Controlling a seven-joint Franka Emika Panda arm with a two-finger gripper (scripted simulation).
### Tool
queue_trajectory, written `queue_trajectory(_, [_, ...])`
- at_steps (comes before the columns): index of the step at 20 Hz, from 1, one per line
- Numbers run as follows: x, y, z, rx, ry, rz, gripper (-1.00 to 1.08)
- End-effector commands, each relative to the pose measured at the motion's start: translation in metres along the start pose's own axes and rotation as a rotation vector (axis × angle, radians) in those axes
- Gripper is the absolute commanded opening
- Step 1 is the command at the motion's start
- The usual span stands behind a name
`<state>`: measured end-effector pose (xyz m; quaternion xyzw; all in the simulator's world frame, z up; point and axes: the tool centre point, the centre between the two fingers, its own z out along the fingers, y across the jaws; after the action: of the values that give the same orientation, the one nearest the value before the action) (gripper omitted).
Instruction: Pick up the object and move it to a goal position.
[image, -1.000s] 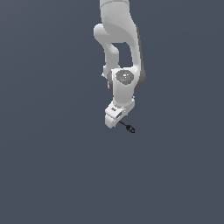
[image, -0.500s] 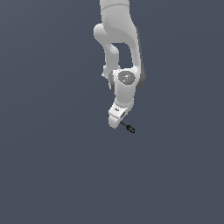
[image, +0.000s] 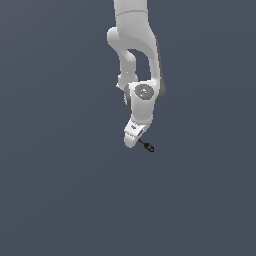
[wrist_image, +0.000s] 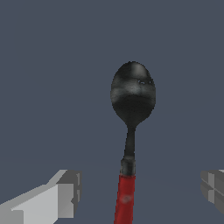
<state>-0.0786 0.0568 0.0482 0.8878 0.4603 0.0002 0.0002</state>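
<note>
The object (wrist_image: 132, 94) is a slim spoon with a black oval head, a thin black neck and a red handle (wrist_image: 125, 199), lying on the flat grey floor. In the wrist view my gripper (wrist_image: 139, 188) is open. One fingertip (wrist_image: 65, 192) and the other fingertip (wrist_image: 212, 186) stand wide apart on either side of the red handle, touching nothing. In the exterior view the white hand (image: 132, 134) hangs low over the object (image: 149, 147). Only the black head and neck stick out toward the exterior view's right; the handle is hidden under the hand.
The white arm (image: 132, 45) comes down from the top of the exterior view. Plain grey floor (image: 60, 190) lies all around, with no other object in sight.
The hand has sunk slightly lower over the object. The object has not moved.
</note>
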Motion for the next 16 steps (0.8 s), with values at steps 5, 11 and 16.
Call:
queue_trajectory(5, [-0.001, -0.001, 0.028, 0.001, -0.001, -0.003, 1.0])
queue_trajectory(11, [0.0, -0.001, 0.038, 0.0, -0.001, -0.004, 1.0])
queue_trajectory(16, [0.0, -0.001, 0.038, 0.0, -0.001, -0.004, -1.0])
